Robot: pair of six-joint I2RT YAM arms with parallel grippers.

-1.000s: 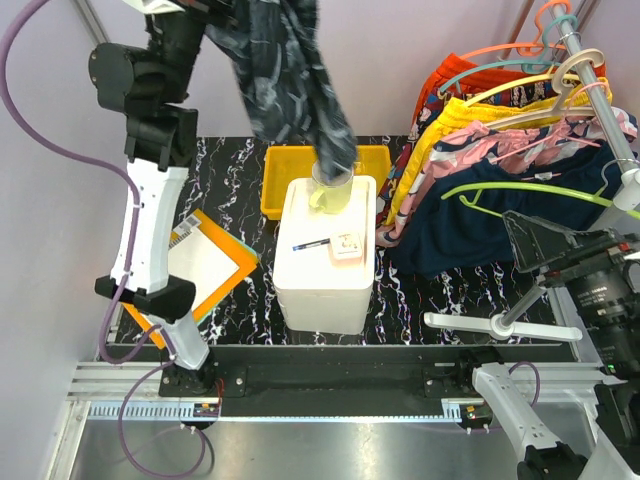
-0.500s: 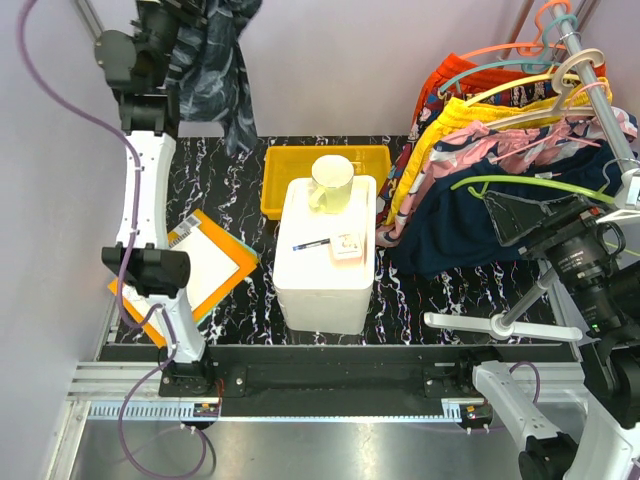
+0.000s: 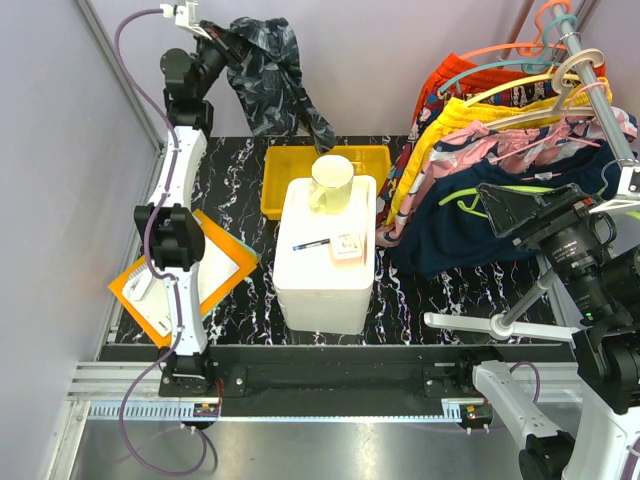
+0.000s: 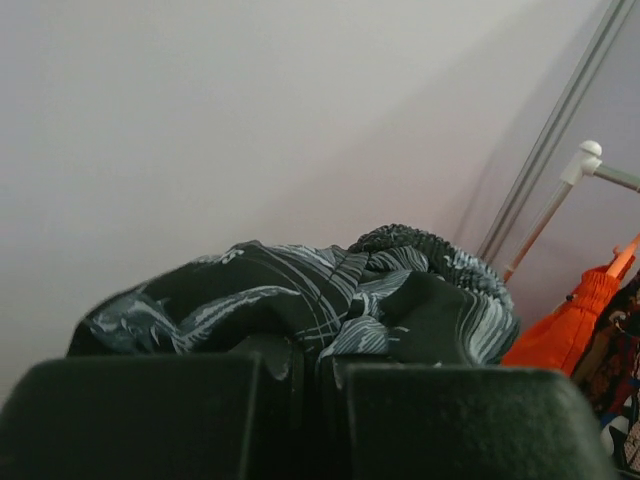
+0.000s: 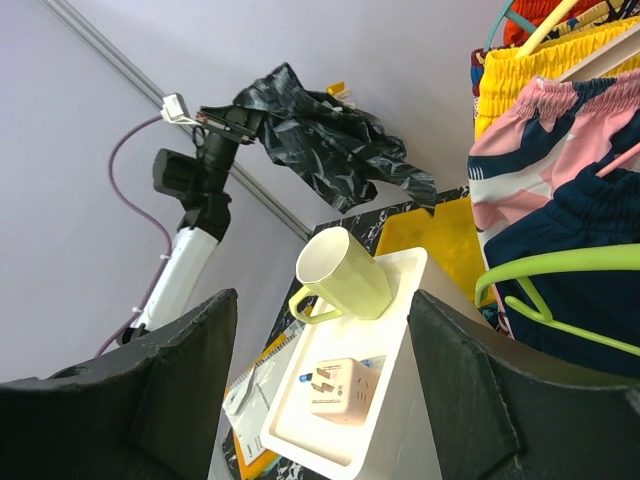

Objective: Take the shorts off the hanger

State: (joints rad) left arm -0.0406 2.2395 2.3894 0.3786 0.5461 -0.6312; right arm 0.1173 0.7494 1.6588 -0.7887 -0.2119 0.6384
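The charcoal marbled shorts (image 3: 268, 68) hang bunched high at the back left, off any hanger, with my left gripper (image 3: 222, 42) shut on them. The left wrist view shows the cloth (image 4: 300, 290) pinched between the closed fingertips (image 4: 310, 362). The navy shorts (image 3: 465, 228) hang on the rack at right with a lime green hanger (image 3: 500, 190) across them. My right gripper (image 3: 515, 208) stands open just in front of the navy shorts (image 5: 585, 225) and the hanger (image 5: 560, 262), with nothing between its fingers (image 5: 180, 380).
A white box (image 3: 325, 290) in the middle carries a pale green mug (image 3: 332, 183), a plug adapter (image 3: 346, 245) and a pen. A yellow bin (image 3: 275, 185) sits behind it. An orange clipboard (image 3: 225, 285) lies left. Yellow (image 3: 470, 112) and pink floral shorts (image 3: 500, 150) hang on the rack.
My left arm has come down at the back left, carrying the marbled shorts. My right gripper has shifted a little left over the navy shorts.
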